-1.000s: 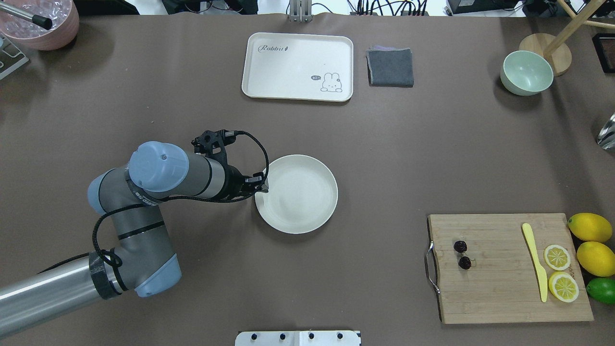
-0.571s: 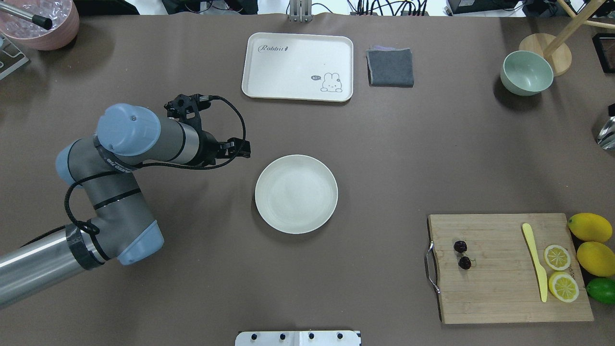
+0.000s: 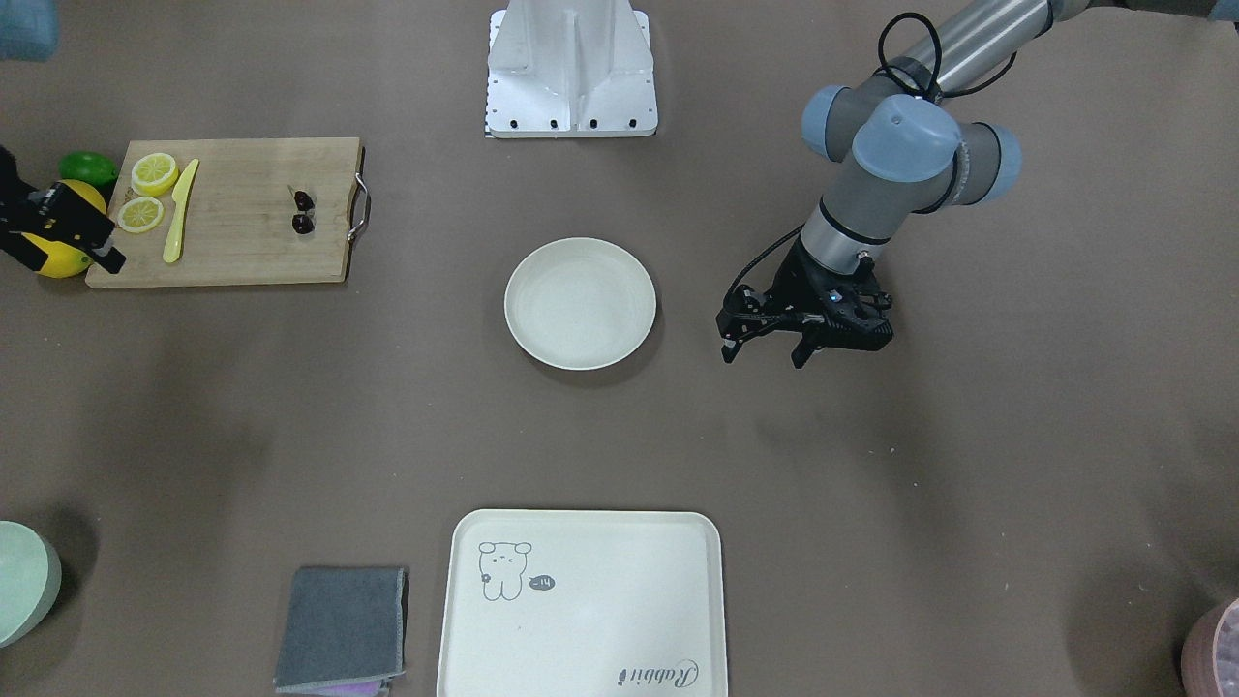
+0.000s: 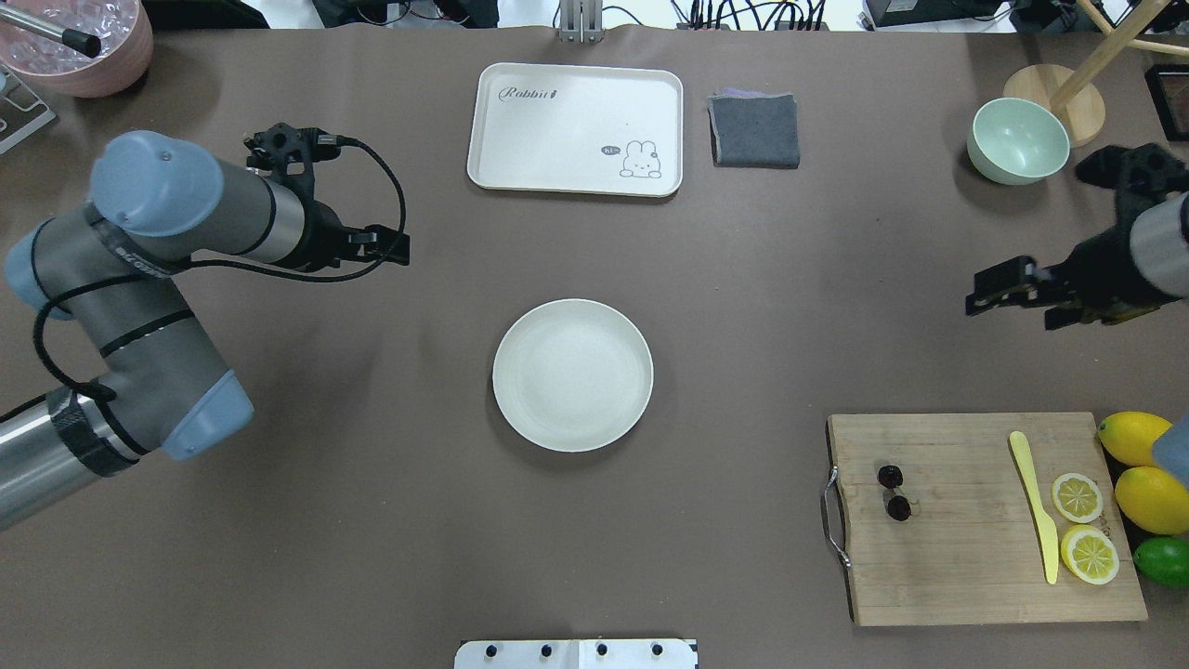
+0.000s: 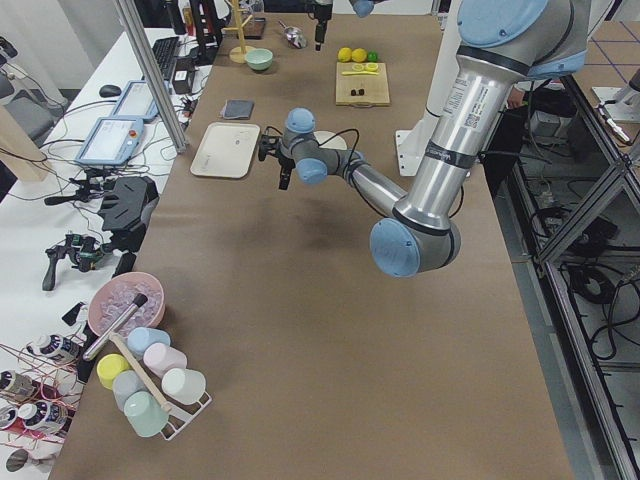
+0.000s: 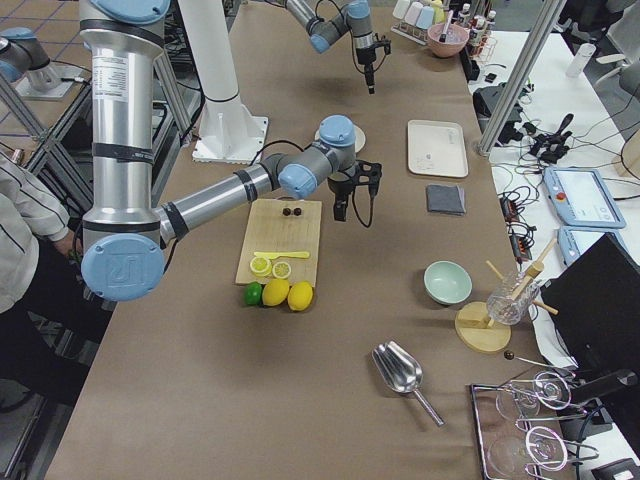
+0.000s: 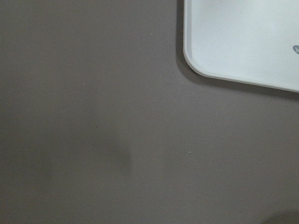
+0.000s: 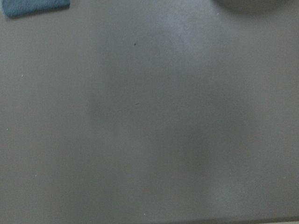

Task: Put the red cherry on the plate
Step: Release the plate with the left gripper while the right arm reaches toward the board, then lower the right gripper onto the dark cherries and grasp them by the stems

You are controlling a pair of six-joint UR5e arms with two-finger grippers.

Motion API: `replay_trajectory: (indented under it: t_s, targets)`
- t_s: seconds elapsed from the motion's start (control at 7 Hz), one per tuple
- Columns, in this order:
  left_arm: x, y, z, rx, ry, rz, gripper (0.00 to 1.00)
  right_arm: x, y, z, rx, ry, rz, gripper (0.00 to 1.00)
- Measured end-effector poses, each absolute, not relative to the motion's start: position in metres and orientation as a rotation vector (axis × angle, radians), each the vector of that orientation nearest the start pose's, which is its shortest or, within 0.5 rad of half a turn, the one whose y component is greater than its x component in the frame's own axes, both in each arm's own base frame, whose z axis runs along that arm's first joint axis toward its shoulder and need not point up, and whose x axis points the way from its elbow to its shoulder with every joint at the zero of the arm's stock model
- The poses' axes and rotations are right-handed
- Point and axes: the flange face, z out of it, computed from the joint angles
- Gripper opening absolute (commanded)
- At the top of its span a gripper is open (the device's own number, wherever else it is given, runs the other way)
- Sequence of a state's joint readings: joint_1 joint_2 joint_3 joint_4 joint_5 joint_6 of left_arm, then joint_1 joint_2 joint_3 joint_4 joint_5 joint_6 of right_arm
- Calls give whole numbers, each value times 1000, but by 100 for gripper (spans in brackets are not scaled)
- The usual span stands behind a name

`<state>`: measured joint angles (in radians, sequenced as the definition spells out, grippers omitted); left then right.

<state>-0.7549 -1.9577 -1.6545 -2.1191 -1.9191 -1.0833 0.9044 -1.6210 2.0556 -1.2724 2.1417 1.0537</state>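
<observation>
In the overhead view the right arm [image 4: 1161,246] is cut by the picture's right edge, and we cannot tell how the jaws of the black right gripper [image 4: 985,293] stand. In the front-facing view this gripper is cropped at the left edge. There the pale green round bowl [image 3: 24,581], the pink round bowl [image 3: 1218,651] and the rectangular cream tray with a small animal drawing [image 3: 600,600] are likewise cropped. The right wrist view is blurred, and we make out only a corner of a blue-grey folded cloth [image 8: 32,7]. The thin stems joining the pair of dark maroon cherries [image 4: 890,477] are too small for us to trace.
</observation>
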Motion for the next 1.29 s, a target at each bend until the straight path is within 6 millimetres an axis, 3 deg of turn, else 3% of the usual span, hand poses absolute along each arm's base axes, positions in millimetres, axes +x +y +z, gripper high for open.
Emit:
replay_trajectory:
  t_s: [0.29, 0.43, 0.57, 0.86, 1.0, 1.29]
  targets:
    - [370, -513, 357, 363, 976, -45, 98, -308, -361, 407, 49, -856, 67, 100]
    - [362, -513, 361, 368, 970, -50, 98, -340, -335, 408, 46, -838, 25, 100]
    - [353, -510, 365, 371, 967, -55, 98, -359, -315, 410, 34, -826, -12, 100]
    - [343, -502, 368, 374, 966, -58, 98, -368, -295, 426, 7, -795, -49, 99]
    - [341, -501, 369, 374, 966, -59, 98, -366, -291, 433, -3, -784, -54, 88]
    - [341, -500, 370, 372, 964, -59, 98, -362, -286, 438, -23, -780, -57, 16]
